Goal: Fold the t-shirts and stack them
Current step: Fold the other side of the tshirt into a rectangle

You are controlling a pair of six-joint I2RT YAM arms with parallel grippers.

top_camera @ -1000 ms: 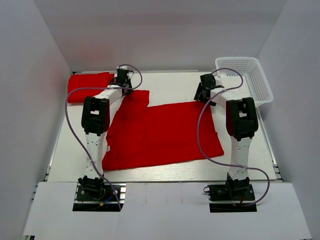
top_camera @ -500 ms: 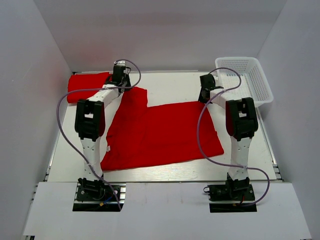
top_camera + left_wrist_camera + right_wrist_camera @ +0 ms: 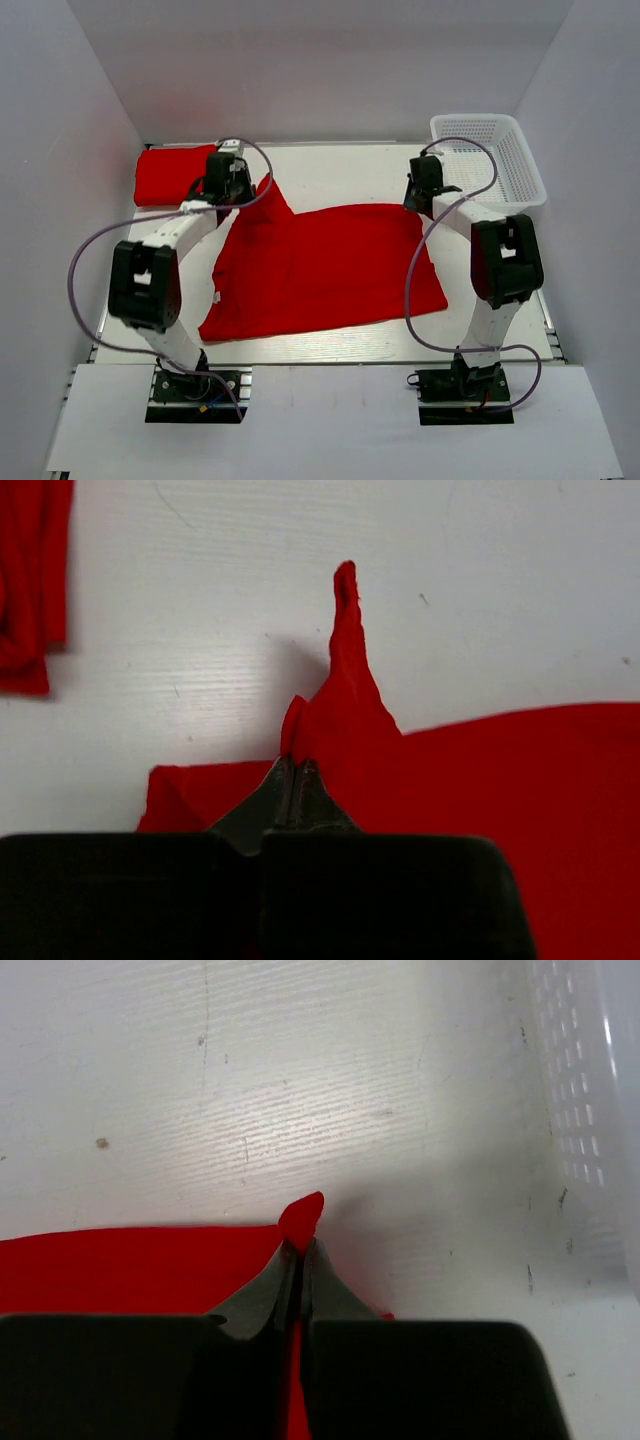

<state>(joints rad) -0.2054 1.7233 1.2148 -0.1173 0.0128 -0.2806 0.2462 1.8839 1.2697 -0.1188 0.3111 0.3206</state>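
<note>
left gripper pinches spread t-shirt corner, 11 o'clock | right gripper pinches its 1 o'clock corner | t-shirts: 2 (folded t-shirt at 10 o'clock) | basket: 1

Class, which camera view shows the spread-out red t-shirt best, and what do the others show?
The top external view: the whole spread-out t-shirt lies in frame. The left wrist view shows only its lifted far-left corner and nearby cloth; the right wrist view shows only a small pinched tip and one edge.
</note>
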